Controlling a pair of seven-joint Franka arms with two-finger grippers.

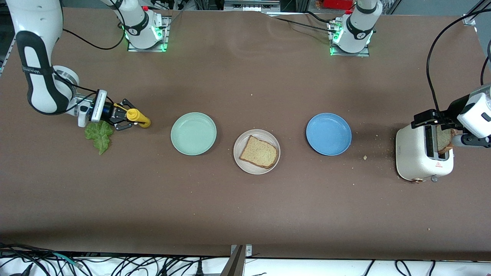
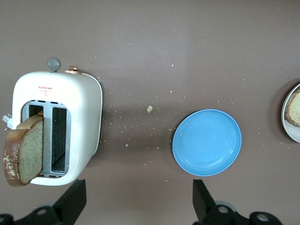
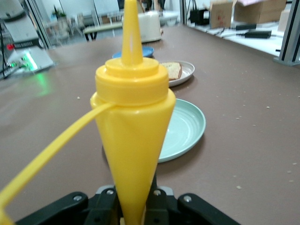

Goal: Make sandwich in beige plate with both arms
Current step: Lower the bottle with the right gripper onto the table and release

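Front view only: lettuce (image 1: 99,134) beside right gripper (image 1: 123,117)

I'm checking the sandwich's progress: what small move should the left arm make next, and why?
Probably lower the left gripper, which is open over the toaster, and close on the bread slice sticking up from its slot. The beige plate holds only one slice, and the right gripper is shut on the yellow squeeze bottle.

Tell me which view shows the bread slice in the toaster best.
The left wrist view: it looks straight down on the toaster, showing the slice sticking up, tilted, out of one slot. The front view shows only part of that slice, partly hidden by the left arm. The right wrist view shows the toaster far off, no slice discernible.
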